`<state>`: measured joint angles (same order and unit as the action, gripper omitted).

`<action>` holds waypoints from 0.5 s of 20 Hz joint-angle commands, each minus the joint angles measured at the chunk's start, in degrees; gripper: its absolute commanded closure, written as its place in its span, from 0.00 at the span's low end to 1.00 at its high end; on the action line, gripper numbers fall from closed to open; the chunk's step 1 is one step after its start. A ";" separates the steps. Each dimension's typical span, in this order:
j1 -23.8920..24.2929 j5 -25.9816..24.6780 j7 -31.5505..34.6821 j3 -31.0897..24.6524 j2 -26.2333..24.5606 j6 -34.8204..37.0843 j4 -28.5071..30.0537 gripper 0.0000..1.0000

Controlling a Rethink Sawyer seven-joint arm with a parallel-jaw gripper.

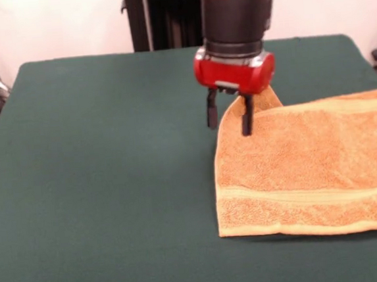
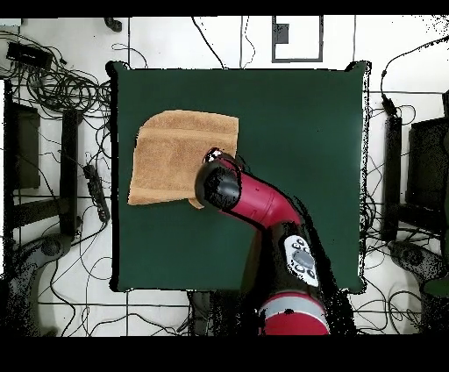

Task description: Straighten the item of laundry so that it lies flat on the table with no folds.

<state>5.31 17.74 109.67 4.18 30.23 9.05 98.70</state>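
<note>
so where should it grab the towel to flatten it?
Best bet is the raised corner of the towel at its far edge, right beside the gripper. That corner peaks up off the table, so the open fingers can straddle it from straight above. The rest lies mostly flat, with little to pinch. Then probably pull away from the towel's middle.
</note>
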 commanded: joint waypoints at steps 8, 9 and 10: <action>-0.87 -5.37 7.98 -6.65 -2.09 -0.84 6.33 0.00; -1.07 -5.53 8.22 -6.50 -1.66 -0.95 6.94 0.00; -1.23 -5.45 8.56 -6.46 -1.09 -0.79 7.74 0.00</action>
<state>5.95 14.18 109.67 3.66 28.77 9.05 100.10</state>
